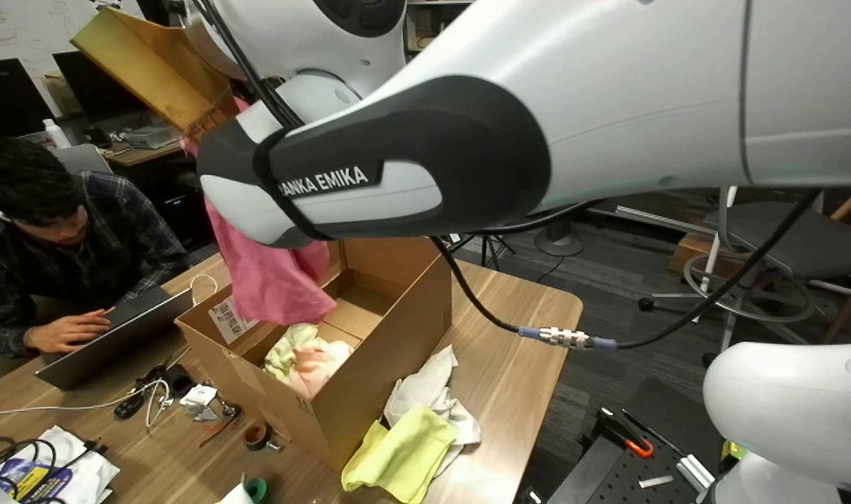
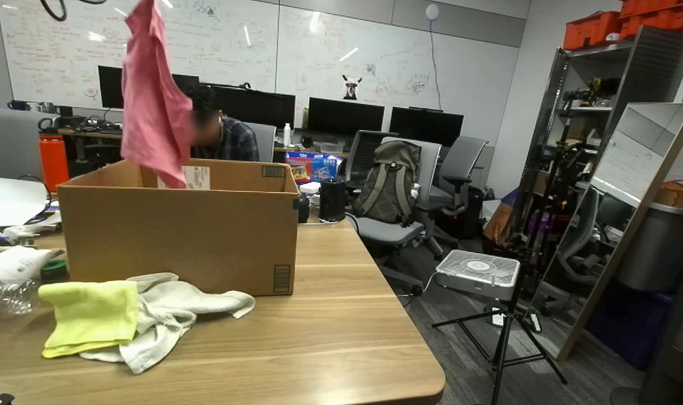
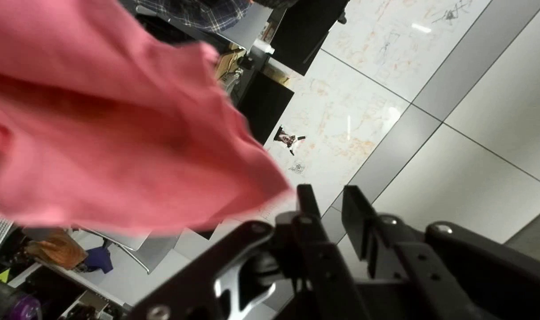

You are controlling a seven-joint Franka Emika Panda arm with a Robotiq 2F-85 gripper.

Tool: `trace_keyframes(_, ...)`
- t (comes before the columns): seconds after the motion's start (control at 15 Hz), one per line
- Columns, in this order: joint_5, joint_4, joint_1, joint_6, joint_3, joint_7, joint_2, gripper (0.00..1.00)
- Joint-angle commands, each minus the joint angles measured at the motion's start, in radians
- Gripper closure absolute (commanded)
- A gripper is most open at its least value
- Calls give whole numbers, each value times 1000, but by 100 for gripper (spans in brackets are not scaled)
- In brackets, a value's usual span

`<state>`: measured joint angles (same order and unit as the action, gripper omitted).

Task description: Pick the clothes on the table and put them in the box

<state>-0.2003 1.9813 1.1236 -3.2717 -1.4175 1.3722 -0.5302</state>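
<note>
Wrist view: the gripper (image 3: 328, 193) stands parted beside one pink garment (image 3: 132, 146). Two garments (image 1: 320, 367) show inside one box (image 2: 178, 236); two cloths (image 2: 91, 315) lie outside, bare table (image 2: 341, 337) reaching its corner.

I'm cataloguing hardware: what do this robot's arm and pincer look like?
The arm is white with dark grey panels, one lettered "ANKA EMIKA", partly under a black strap; black cables run along it. The pincer is black, with slim, blocky fingers and silvery screws.

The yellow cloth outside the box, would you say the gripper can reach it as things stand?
Probably yes: the yellow cloth lies uncovered beside the box, and the gripper stands open and empty.
</note>
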Motion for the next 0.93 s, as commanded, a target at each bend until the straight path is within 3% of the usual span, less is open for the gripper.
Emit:
trace_keyframes(0.0,-20,-32,12,32,-14,-55,-2,44)
trace_keyframes(0.4,24,19,-147,153,54,-215,108,1)
trace_keyframes(0.87,71,52,-411,395,274,-402,190,0)
